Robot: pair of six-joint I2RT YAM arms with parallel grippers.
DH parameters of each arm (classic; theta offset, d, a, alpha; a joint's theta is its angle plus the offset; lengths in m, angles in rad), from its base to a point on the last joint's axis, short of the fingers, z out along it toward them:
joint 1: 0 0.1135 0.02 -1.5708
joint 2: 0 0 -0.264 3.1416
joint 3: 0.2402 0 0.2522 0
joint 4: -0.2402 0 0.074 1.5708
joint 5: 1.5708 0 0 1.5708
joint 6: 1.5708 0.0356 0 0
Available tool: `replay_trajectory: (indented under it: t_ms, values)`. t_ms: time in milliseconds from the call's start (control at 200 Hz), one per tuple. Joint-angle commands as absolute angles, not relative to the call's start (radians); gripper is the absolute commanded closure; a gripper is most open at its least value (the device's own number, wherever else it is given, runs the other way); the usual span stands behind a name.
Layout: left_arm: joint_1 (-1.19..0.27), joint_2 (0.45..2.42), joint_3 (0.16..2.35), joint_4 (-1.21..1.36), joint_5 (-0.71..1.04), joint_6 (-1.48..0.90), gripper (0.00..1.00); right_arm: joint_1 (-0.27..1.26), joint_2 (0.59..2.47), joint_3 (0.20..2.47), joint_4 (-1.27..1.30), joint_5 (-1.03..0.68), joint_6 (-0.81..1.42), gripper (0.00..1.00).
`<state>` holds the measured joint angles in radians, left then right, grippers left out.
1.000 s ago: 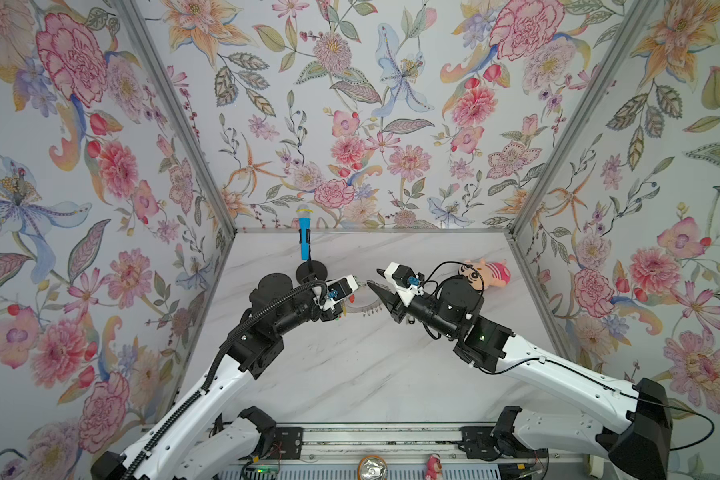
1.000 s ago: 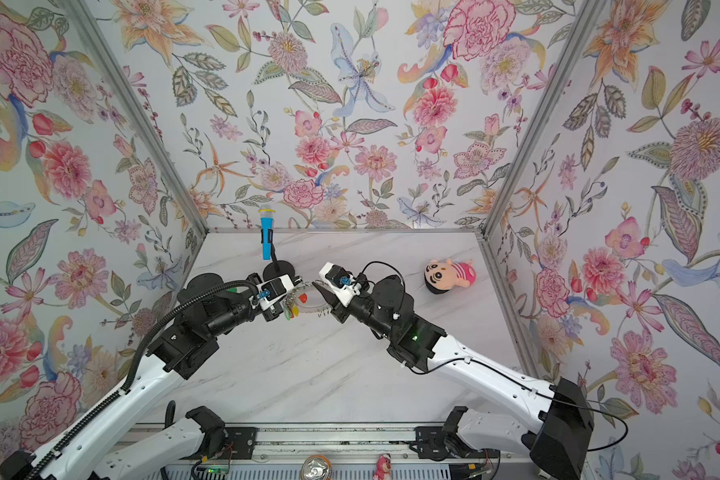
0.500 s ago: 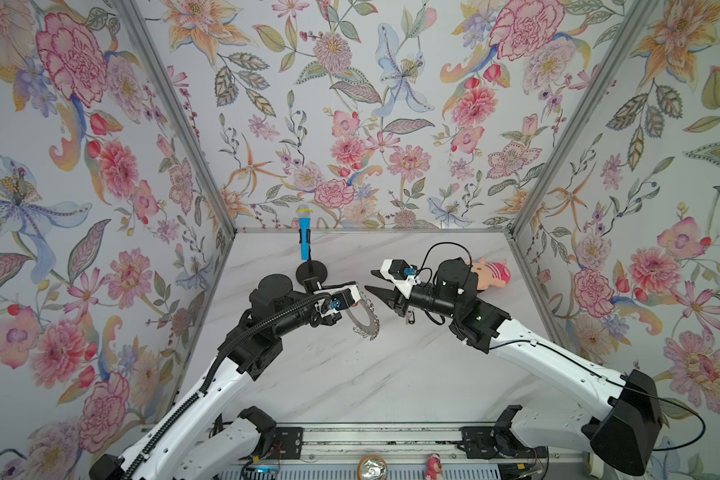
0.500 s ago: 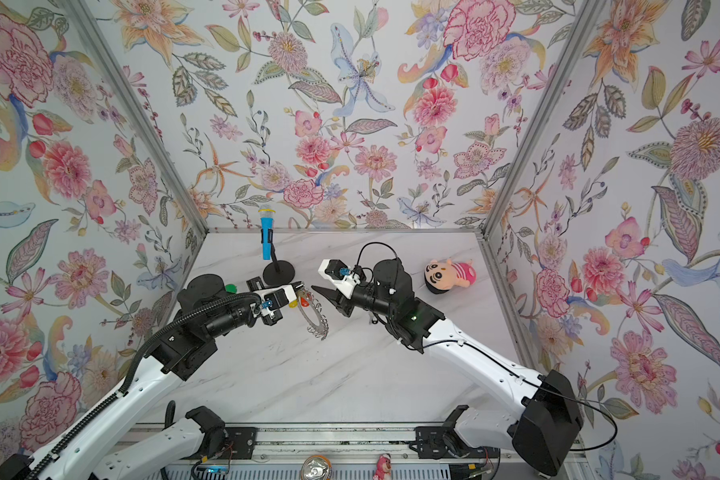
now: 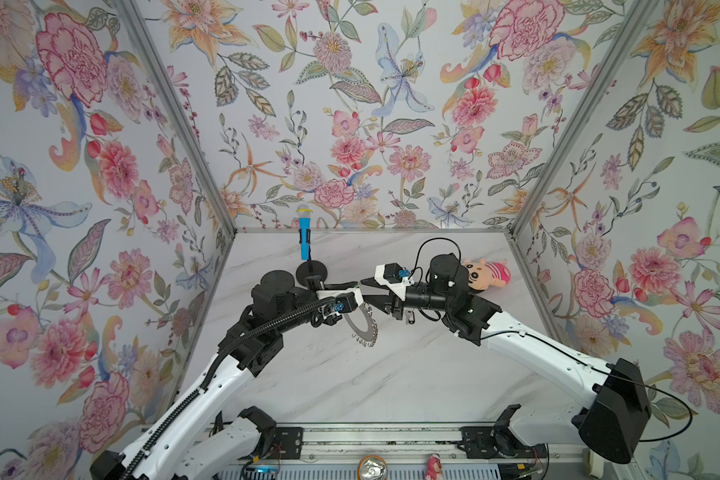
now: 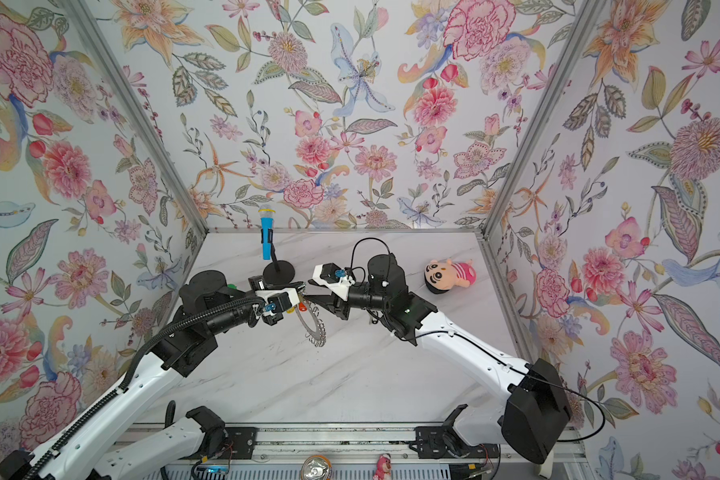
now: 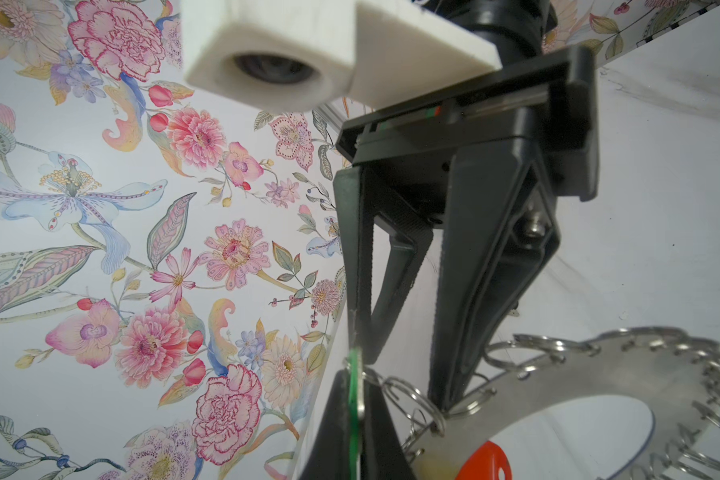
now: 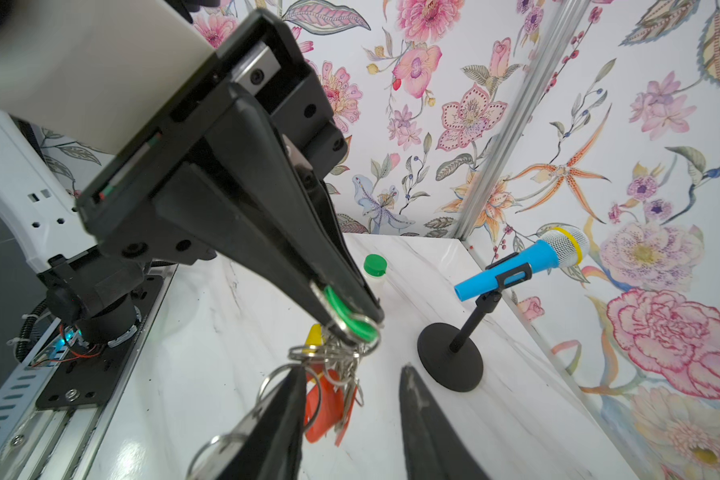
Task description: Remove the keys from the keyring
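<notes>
Above the middle of the marble desk (image 5: 371, 386), the two arms meet tip to tip. The left claw (image 8: 352, 318) is pressed together, pinching the green tag (image 8: 362, 330) of one of the keys (image 8: 329, 399); the rest of the bunch, with orange-red and yellow tags, hangs just below that grip on wire loops.

The keyring (image 5: 365, 327), a flat grey metal disc fringed with small loops, hangs tilted beneath the two claws in both top views (image 6: 312, 326); the bunch sits at its upper rim.

The right claw (image 7: 404, 379) is spread. In the left wrist view one finger (image 7: 358, 266) ends just beside the green tag; the tip of the other touches the rim of the disc; the desk shows through the gap between them.

Containers:
- A small pale bottle (image 8: 377, 282) stands upright on the desk behind the left arm, with a round green cap (image 8: 375, 264) on it; its contents cannot be told.
- A silver can (image 5: 371, 468) sits at the front rail, near a small pink plush figure (image 5: 433, 465); its contents cannot be told.

A blue toy microphone (image 5: 304, 239) on a black stand (image 5: 311, 272) stands near the back wall; a plush doll (image 6: 449, 274) lies on the desk behind the right arm.
</notes>
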<state>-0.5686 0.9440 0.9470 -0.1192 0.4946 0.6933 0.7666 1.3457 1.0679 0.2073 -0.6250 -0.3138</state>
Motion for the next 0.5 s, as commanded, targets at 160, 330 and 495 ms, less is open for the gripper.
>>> replay_trajectory:
  t_ms: [160,330,495]
  values:
    - [-0.565,0.967,1.024,-0.126,0.515,0.748,1.0,0.755,1.378,1.106,0.228,-0.725,-0.303,0.65]
    - [-0.564,0.992,1.061,-0.167,0.497,0.781,1.0,0.746,1.382,1.109,0.226,-0.754,-0.307,0.73]
    - [-0.562,1.008,1.077,-0.175,0.49,0.796,1.0,0.741,1.374,1.102,0.231,-0.772,-0.307,0.83]
